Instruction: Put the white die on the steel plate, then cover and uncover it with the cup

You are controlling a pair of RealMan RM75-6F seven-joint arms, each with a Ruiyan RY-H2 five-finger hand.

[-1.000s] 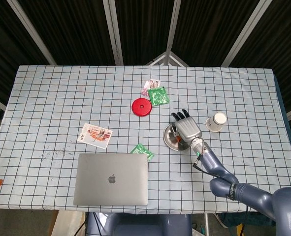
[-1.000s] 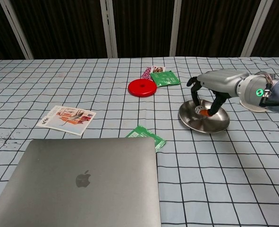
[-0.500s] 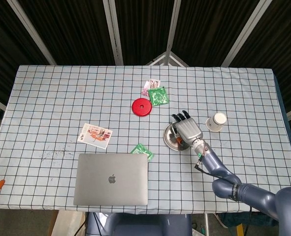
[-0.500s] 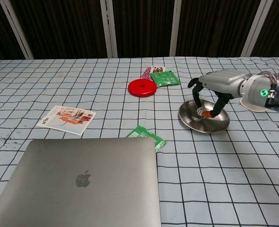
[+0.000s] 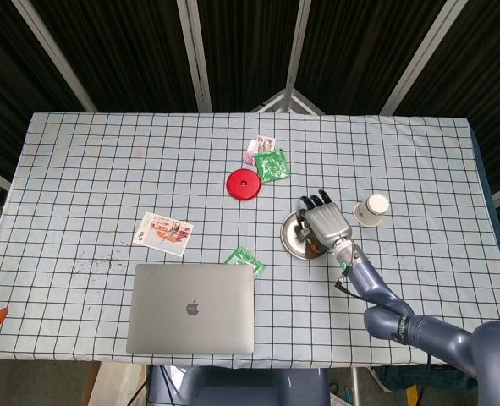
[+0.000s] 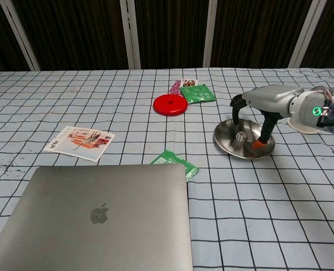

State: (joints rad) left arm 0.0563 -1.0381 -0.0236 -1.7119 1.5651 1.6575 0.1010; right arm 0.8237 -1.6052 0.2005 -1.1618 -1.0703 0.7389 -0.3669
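Observation:
The small white die (image 6: 241,136) lies in the steel plate (image 6: 228,144), right of the table's centre. My right hand (image 6: 267,101) hovers over the plate's right side with its fingers spread downward and nothing in them; an orange-tipped finger (image 6: 258,143) points at the plate's right rim. From above, the right hand (image 5: 324,223) covers the right part of the plate (image 5: 291,240), and the die shows just left of the hand. The white paper cup (image 5: 372,209) stands upside down just right of the hand; in the chest view it is mostly hidden behind my wrist. My left hand's fingertips show at the head view's left edge.
A shut laptop (image 5: 192,307) lies at the near edge. A red disc (image 5: 243,183), green packets (image 5: 271,165) and a picture card (image 5: 164,233) lie on the checked cloth. Another green packet (image 6: 175,161) sits between the laptop and the plate.
My right hand has let go of the die and shifted right across the plate. The die, earlier between the fingers, now lies bare in the plate.

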